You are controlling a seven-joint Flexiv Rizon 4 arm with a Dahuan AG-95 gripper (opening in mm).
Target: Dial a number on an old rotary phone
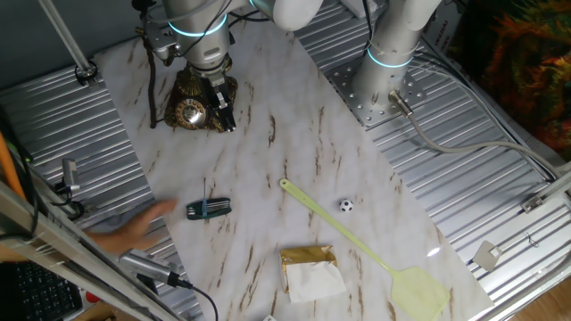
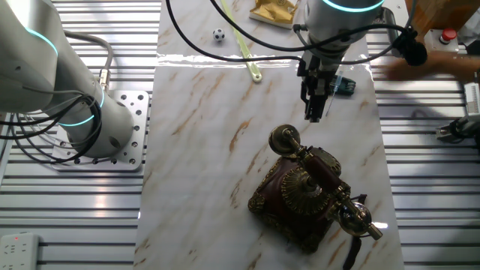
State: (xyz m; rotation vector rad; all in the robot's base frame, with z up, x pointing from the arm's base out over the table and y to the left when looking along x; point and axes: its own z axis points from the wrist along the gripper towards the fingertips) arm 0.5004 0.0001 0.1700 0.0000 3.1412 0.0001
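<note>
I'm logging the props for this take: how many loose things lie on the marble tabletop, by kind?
Brown and brass rotary phone: 1
Pale yellow plastic fly swatter: 1
Small black-and-white ball: 1
Small dark teal clip-like object: 1
Gold foil packet with white paper: 1
Total: 5

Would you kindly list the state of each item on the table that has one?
old rotary phone: upright, handset on its cradle.
pincer: above the phone, holding nothing; open or shut unclear.
fly swatter: lying flat.
small ball: at rest.
</note>
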